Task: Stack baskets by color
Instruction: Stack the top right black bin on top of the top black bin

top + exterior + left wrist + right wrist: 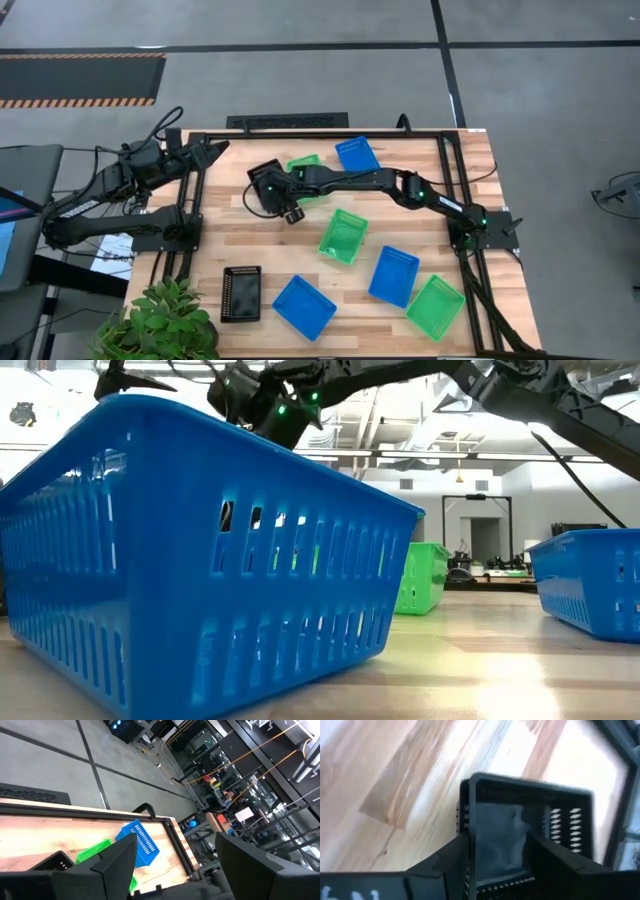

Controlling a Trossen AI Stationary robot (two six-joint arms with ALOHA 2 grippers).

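A black basket (530,837) is seen directly below the right tool (497,857), whose fingers are spread to either side of the basket's near wall without pinching it. In the high view this right tool (290,213) hangs over the surface (270,245) beside a green basket (304,163). Another black basket (241,293) lies well apart. The left tool (175,865) is held spread, off the far left edge.
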